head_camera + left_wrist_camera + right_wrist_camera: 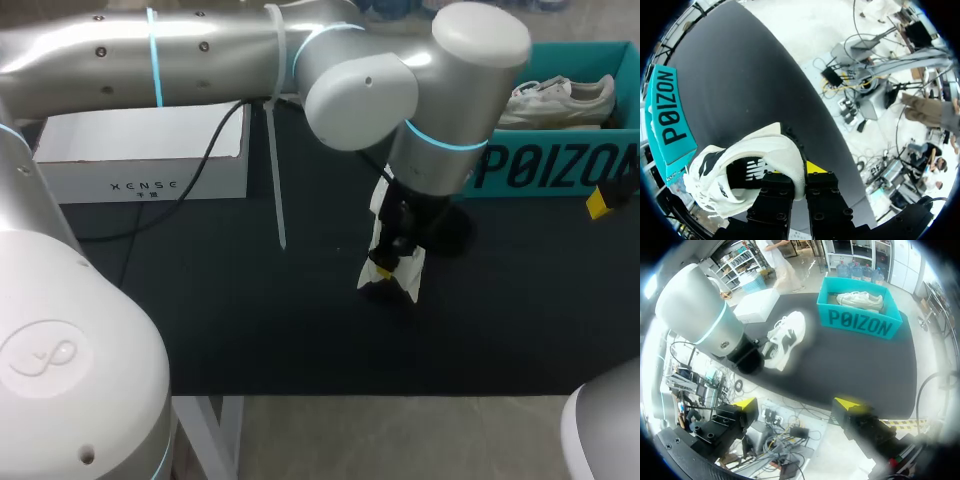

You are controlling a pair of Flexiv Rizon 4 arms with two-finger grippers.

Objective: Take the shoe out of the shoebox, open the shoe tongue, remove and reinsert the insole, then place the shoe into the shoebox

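Above the black table mat point(250, 300), my left gripper point(801, 176) clamps the white leather sneaker's point(755, 150) heel rim; this thin bite may slip.

You have a desk point(300, 320) with a black top. A white box point(140, 160) sits on it at the far left corner, its long side running along the far edge and its lid closed; from the right wrist view the same box point(757, 305) sits at that corner, with bare black surface around it. A black cable point(205, 160) comes down over the box's right front corner, hangs above the desk just in front of it and trails toward the left edge. A thin white strip point(277, 190) runs just right of the box; it hangs from your arm above the desk. Below the near edge, toward the left, a white leg point(205, 430) shows.
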